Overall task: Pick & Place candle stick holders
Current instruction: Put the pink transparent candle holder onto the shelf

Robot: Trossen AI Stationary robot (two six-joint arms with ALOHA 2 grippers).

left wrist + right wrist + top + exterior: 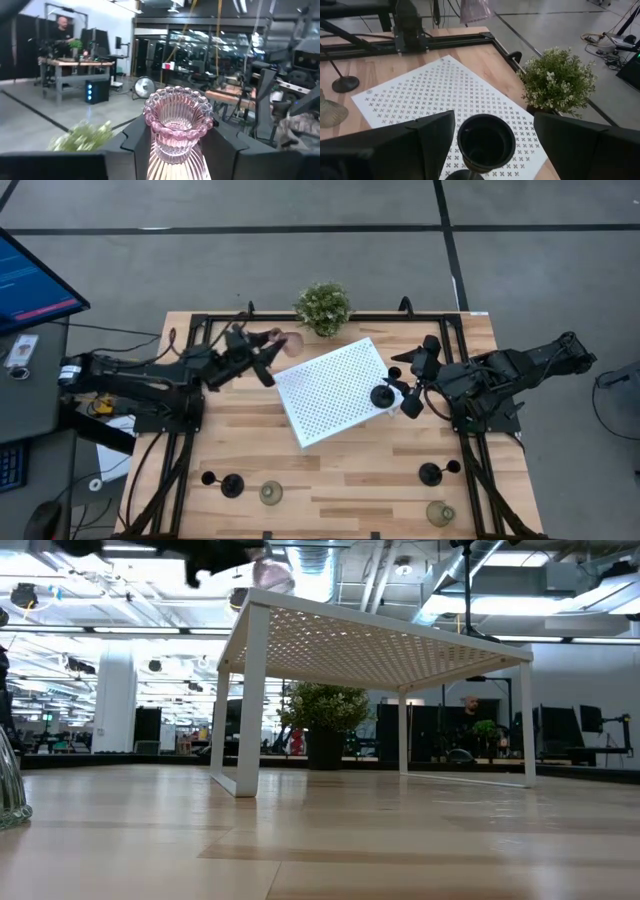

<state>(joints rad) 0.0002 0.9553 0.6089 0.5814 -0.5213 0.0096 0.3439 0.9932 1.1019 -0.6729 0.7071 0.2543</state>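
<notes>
My left gripper (pixel 268 358) is up over the table's far left, shut on a pink ribbed glass candle stick holder (pixel 177 130), which also shows in the high view (pixel 287 343) and the low view (pixel 272 574). My right gripper (pixel 402 396) is open around a black candle stick holder (pixel 486 142) over the right edge of the white perforated tray (pixel 325 395). On the near table stand two black holders (pixel 232 485) (pixel 430 474) and two olive glass ones (pixel 271 493) (pixel 439 513). My left gripper pinches the pink holder's ribbed lower body (pixel 172 160) between its two fingers, which come about level from the table's left. The beaded rim (pixel 178 102) stands above the fingers. The holder is about upright and lifted clear of table and tray. My right gripper has the black holder's cup (pixel 470 131) between its two fingers, which slant down from the table's right. The holder is upright with its open cup up. Its round base (pixel 381 396) is over the tray; I cannot tell whether it rests there.
A green potted plant (pixel 323 307) stands at the far edge, just behind the tray. Black frame rails (pixel 190 410) run along the table's left and right sides. The tray stands on legs (pixel 247 700) above the wood. A person (pixel 61 30) is in the room beyond.
</notes>
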